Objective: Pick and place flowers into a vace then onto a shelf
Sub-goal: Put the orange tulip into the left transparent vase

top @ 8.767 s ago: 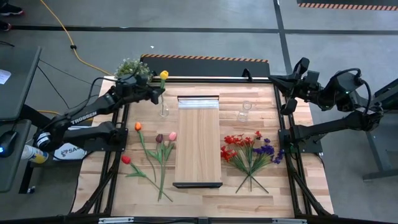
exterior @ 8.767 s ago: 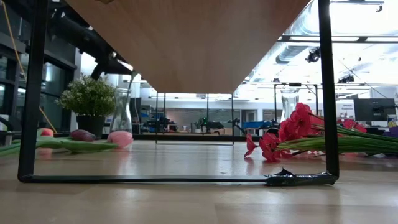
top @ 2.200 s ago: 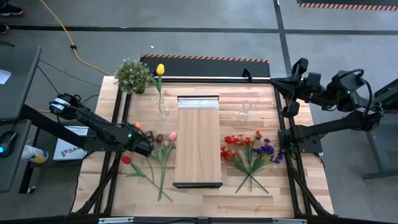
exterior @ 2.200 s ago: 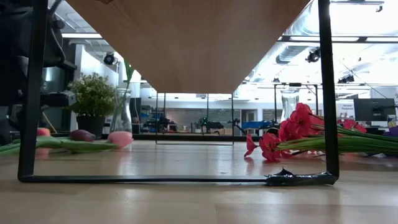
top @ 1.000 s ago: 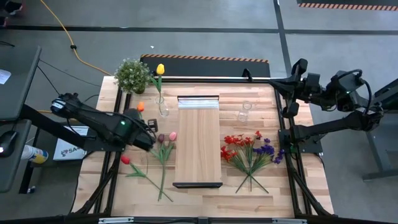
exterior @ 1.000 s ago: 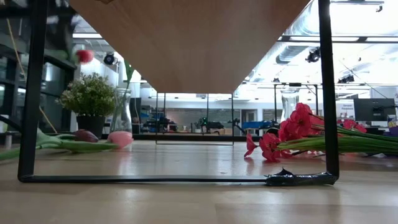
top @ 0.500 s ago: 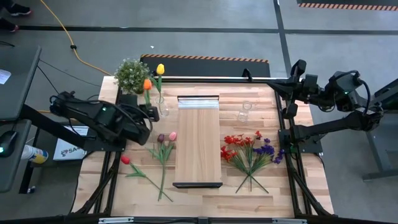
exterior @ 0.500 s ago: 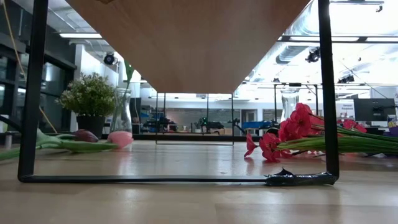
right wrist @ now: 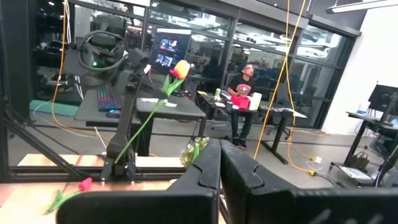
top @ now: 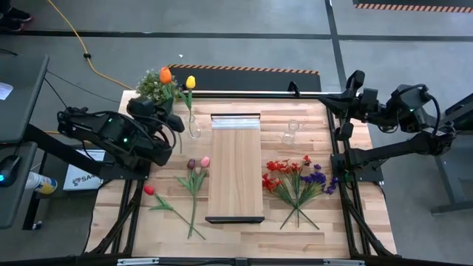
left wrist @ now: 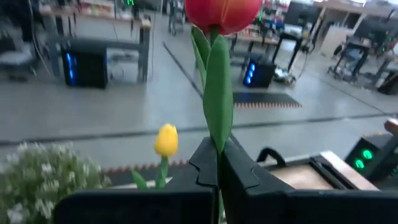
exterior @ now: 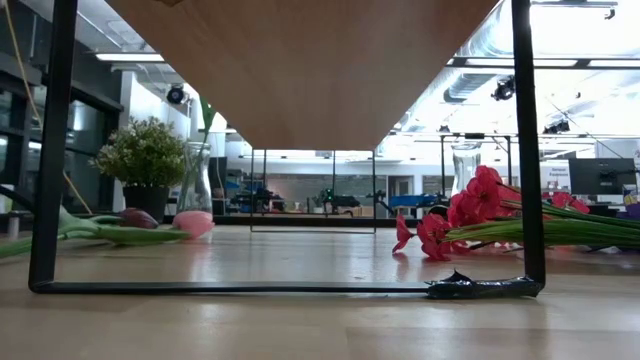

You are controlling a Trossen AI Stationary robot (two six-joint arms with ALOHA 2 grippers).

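Left gripper [top: 164, 111], jaws clamped on the green stem of an orange artificial tulip [top: 165, 74], holds it upright at ten o'clock beside the clear glass vase [top: 194, 131]. Recommendation: centre stem over mouth, lower vertically. Right gripper [top: 353, 81] idle, jaws together.

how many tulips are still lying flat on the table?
3: a red tulip near the left edge, and a dark maroon tulip and a pink tulip side by side left of the long light-wood shelf. None appears hidden.
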